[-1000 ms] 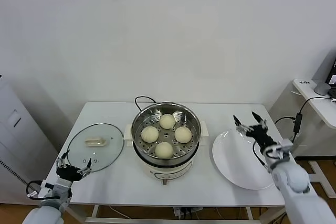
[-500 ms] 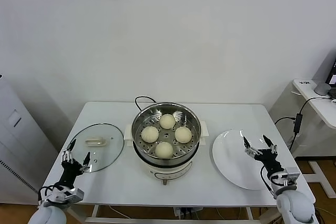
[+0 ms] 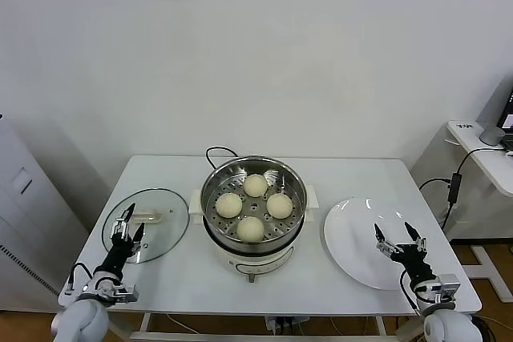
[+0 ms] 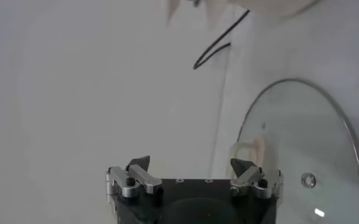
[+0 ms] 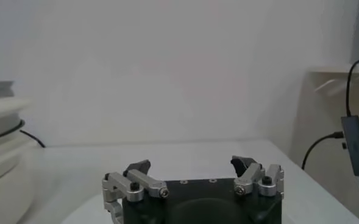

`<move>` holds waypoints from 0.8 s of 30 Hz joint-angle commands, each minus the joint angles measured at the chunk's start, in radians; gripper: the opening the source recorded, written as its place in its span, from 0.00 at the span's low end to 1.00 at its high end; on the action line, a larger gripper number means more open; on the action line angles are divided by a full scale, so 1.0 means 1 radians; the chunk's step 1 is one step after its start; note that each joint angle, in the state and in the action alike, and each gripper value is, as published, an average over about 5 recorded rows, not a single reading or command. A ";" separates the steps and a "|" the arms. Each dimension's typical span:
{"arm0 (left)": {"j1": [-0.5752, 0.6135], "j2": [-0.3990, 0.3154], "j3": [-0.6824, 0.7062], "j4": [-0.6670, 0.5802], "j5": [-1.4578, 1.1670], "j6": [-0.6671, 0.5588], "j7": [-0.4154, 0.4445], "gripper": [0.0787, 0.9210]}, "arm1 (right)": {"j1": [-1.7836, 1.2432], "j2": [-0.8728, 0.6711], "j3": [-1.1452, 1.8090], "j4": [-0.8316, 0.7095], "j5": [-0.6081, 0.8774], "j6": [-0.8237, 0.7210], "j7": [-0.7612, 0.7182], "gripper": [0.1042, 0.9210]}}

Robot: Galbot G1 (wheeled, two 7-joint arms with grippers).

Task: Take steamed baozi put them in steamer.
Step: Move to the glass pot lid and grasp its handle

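White tabletop [image 3: 337, 178] holds a steamer [image 3: 253, 207] containing four buns [image 3: 254, 207]. Left tool [image 3: 125, 227] hovers spread over a glass lid [image 3: 156, 222]; right tool [image 3: 399, 240] spread above a plate [image 3: 353, 234].

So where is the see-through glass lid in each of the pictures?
Head view: the glass lid lies flat on the table's left side, beside the steamer.
Left wrist view: it fills the right side.
Right wrist view: not in it.
Shared landmark: the steamer's black cord.

Bright, even, soft-shadowed light; faint glare on the glass lid [image 3: 146, 223]; both wrist views slightly hazy.
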 commanded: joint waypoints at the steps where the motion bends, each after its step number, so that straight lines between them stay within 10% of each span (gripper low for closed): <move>1: -0.094 -0.022 -0.009 0.158 0.156 -0.052 -0.027 0.88 | -0.003 0.015 0.006 -0.007 -0.020 0.006 -0.008 0.88; 24: -0.205 -0.038 -0.002 0.241 0.173 -0.047 -0.052 0.88 | 0.019 0.014 -0.010 -0.040 -0.033 0.015 -0.022 0.88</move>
